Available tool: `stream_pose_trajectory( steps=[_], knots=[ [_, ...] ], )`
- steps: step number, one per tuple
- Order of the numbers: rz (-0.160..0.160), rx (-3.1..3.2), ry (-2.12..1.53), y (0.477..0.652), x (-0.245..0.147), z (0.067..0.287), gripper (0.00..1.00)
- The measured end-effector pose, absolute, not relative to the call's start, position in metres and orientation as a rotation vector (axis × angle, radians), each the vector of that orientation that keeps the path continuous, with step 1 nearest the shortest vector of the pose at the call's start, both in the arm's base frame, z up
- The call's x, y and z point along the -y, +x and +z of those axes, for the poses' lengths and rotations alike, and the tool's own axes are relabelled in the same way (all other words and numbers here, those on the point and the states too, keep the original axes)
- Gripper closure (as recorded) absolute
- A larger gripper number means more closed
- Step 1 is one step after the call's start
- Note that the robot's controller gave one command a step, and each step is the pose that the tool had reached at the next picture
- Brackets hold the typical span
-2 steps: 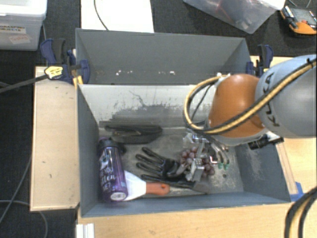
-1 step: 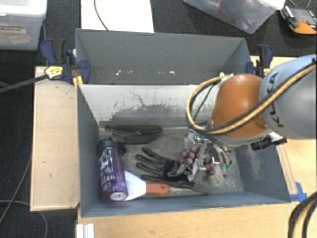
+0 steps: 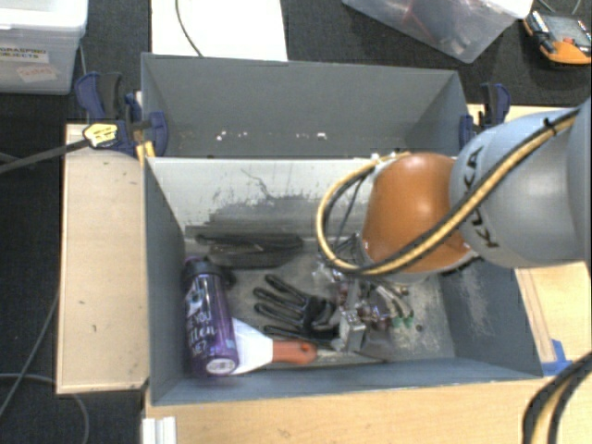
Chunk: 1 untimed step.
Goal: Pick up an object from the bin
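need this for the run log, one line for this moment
claw: low in bin, front middle | nearest: black glove, orange-handled brush | left: purple bottle

1. The bin [image 3: 296, 109] is plain grey, with darker scuffs at its floor's 11 o'clock
2. The bottle [image 3: 205, 317] at 8 o'clock is purple with white lettering
3. The glove [image 3: 287, 302] toward 6 o'clock is black
4. The brush [image 3: 264, 351] at 7 o'clock has white bristles and an orange-red handle
5. The wrist cover [image 3: 412, 211] is orange, the arm [image 3: 536, 211] grey, its cable [image 3: 514, 166] yellow and black
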<state>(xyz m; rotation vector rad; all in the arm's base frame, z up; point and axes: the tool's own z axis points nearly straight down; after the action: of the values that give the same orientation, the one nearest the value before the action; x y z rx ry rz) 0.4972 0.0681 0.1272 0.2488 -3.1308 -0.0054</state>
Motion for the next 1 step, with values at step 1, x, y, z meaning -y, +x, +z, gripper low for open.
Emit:
stream_pose_trajectory(
  steps=[1],
  knots=[
    [-0.001,3.144,-0.127,0.5011,-0.0232,0.0908,0.0]
  ],
)
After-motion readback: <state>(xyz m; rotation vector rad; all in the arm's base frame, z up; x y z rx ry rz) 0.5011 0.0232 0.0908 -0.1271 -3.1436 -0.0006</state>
